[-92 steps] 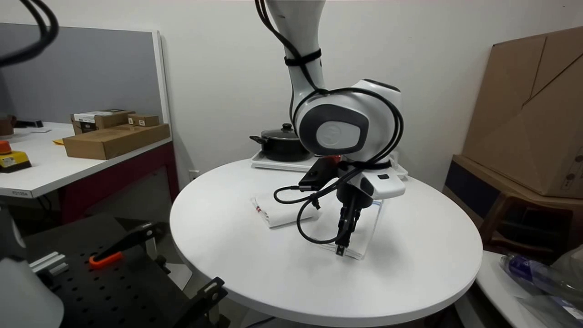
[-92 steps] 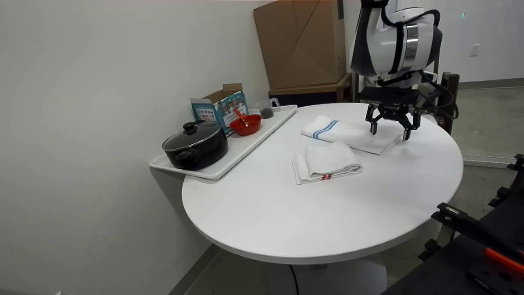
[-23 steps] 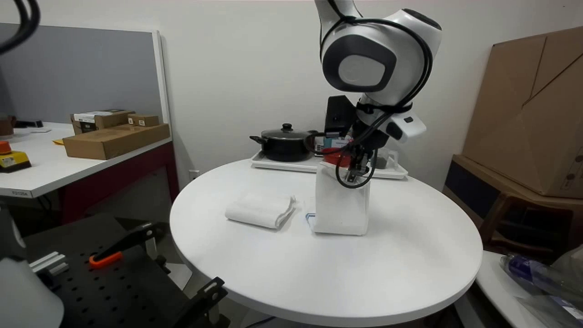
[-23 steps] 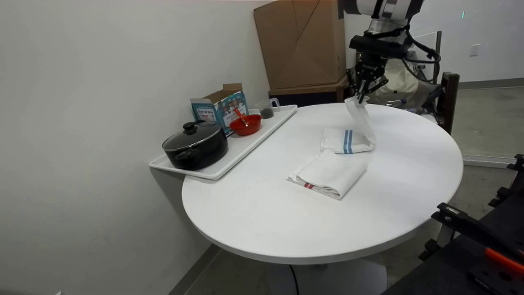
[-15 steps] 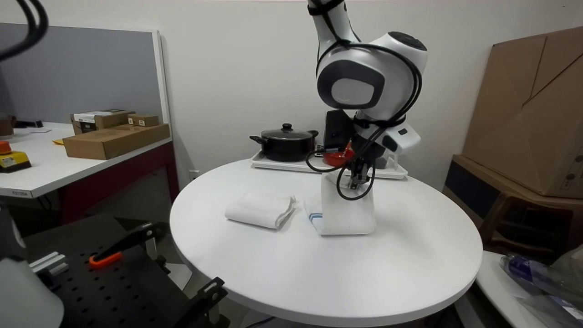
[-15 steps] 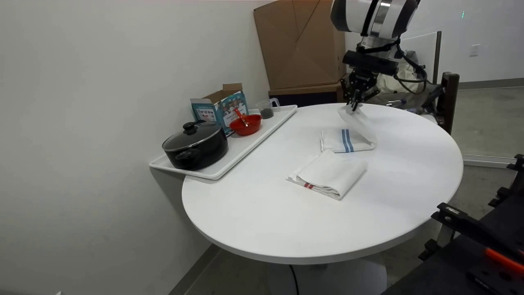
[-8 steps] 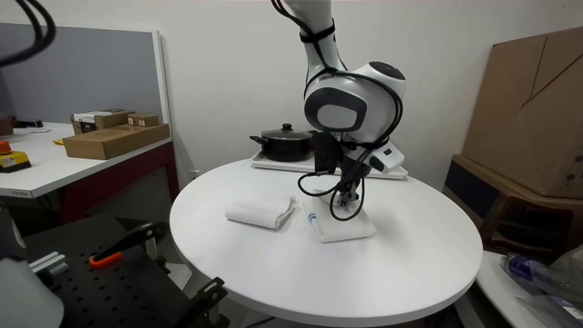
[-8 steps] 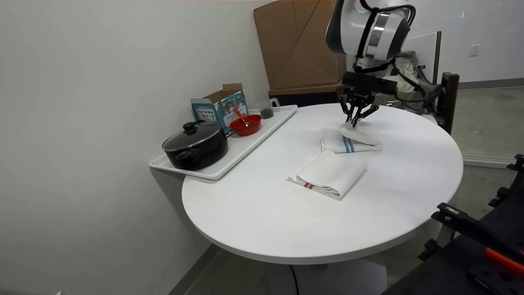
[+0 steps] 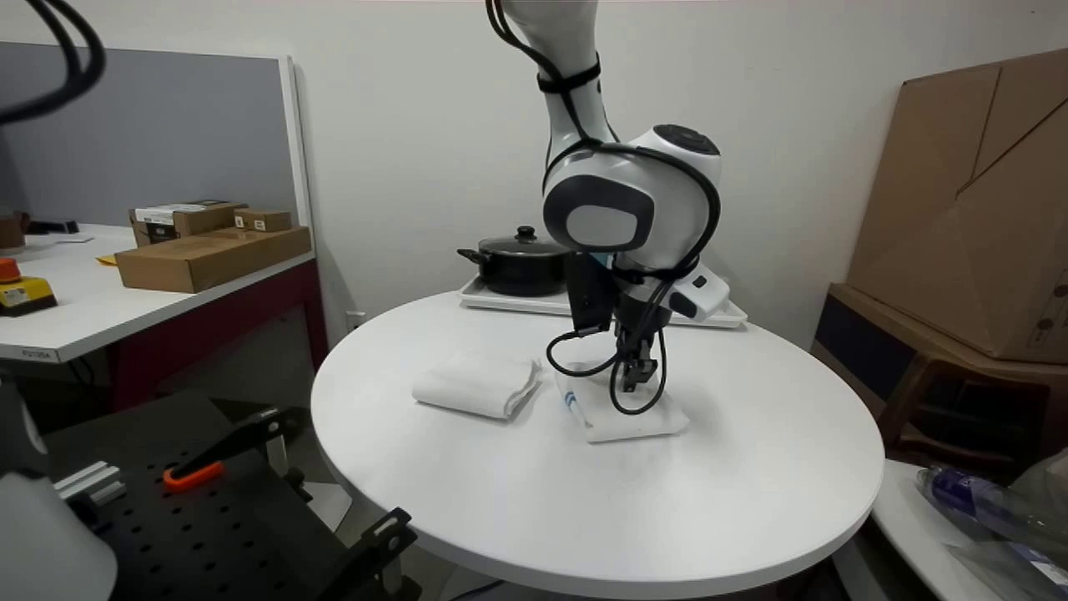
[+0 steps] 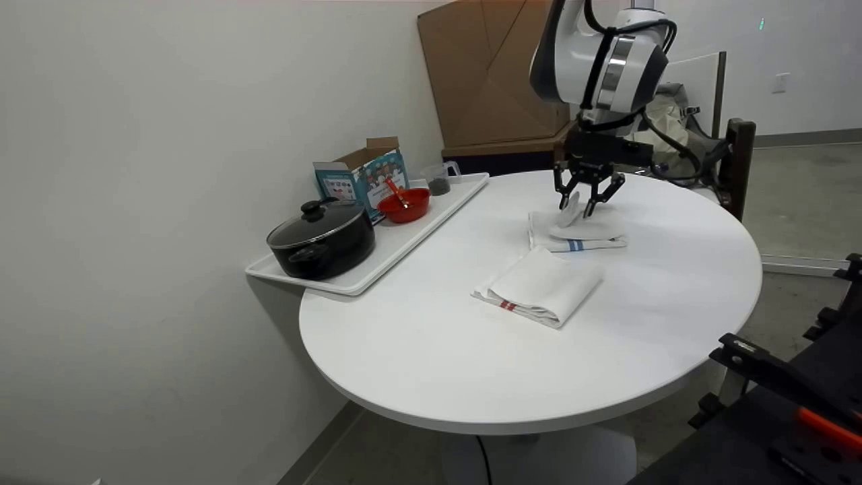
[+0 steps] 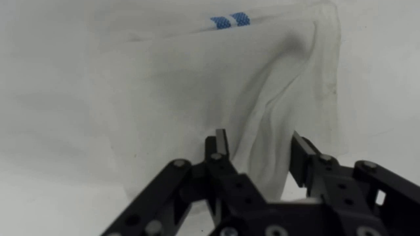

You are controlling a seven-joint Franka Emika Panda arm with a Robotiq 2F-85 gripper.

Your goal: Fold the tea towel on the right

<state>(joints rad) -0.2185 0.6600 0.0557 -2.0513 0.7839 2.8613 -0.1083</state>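
Right of centre in an exterior view, a white cloth tea towel with blue stripes (image 10: pixel 592 232), folded on the round white surface (image 10: pixel 525 377), with a wrinkled ridge rising from its top layer. Straddling that ridge, a black two-fingered end effector (image 10: pixel 576 207), released, with jaws spread apart, low in the wrist view; impossible to tell whether touching the cloth. Just beside, lower in the frame, a folded white cloth towel with red stripes (image 10: pixel 545 286). Toward upper left, a white rectangular tray (image 10: pixel 401 239) under a black pot with a glass lid (image 10: pixel 323 244), a red bowl (image 10: pixel 404 210), a blue cardboard box (image 10: pixel 367 180) and a clear handled cup (image 10: pixel 439 180).
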